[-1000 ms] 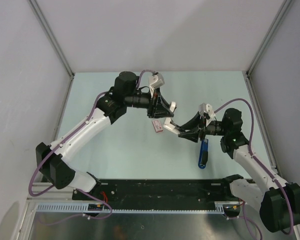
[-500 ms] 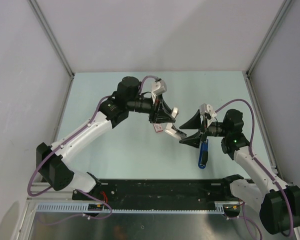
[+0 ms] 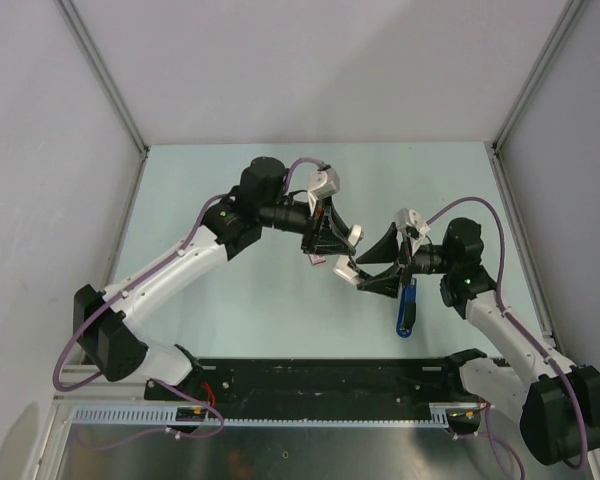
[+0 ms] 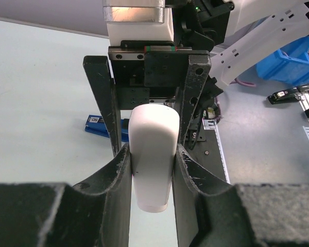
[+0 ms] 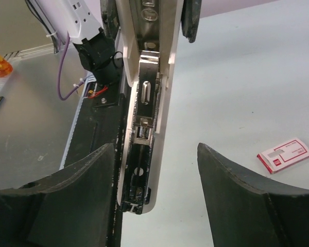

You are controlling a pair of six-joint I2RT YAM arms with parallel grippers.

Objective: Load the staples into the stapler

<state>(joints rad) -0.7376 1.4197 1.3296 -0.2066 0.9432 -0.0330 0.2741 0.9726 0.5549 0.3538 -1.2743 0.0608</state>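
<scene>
My left gripper (image 3: 330, 240) (image 4: 153, 154) is shut on a long white casing (image 4: 153, 123) held above the table. Its underside (image 5: 144, 103) shows an open metal channel with a spring. The casing's free end (image 3: 344, 267) reaches in between the jaws of my right gripper (image 3: 368, 268) (image 5: 155, 154). That gripper is open, with the casing close to one finger and a wide gap to the other. The blue and black stapler (image 3: 407, 310) (image 4: 99, 126) lies on the table under the right wrist. The pink-and-white staples box (image 5: 285, 154) (image 3: 316, 259) lies flat below the left gripper.
A black rail plate (image 3: 320, 375) (image 5: 92, 139) holds both arm bases at the near edge. Grey walls with metal posts (image 3: 110, 90) close in the pale green table (image 3: 230, 300). A blue bin (image 4: 291, 62) stands beyond the rail.
The left gripper has carried the white casing right and nearer, toward the right gripper. The right gripper's jaws have spread wider around the casing's end.
</scene>
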